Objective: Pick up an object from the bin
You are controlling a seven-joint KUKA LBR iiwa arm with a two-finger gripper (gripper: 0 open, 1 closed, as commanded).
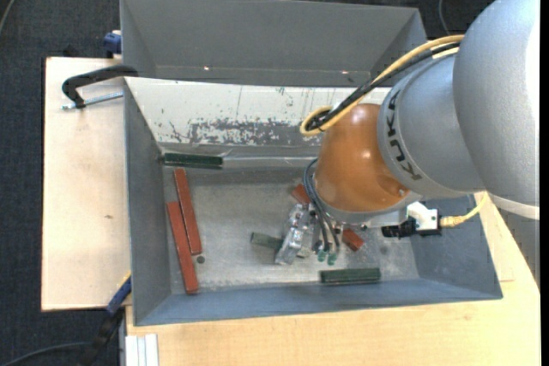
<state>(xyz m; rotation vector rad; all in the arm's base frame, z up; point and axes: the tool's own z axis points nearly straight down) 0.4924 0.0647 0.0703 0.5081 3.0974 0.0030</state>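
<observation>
Pincer low by dark bar; its opening I cannot tell. Red piece alongside may foul my grasp.

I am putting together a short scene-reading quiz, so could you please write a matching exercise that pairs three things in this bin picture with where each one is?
Things:
1. long red-brown sticks
2. dark green bars
3. gripper

Places:
a. low over the floor, right of the middle
b. side by side along the left wall of the bin
c. one by the back wall, one by the front wall

Pairs: 1-b, 2-c, 3-a.
</observation>
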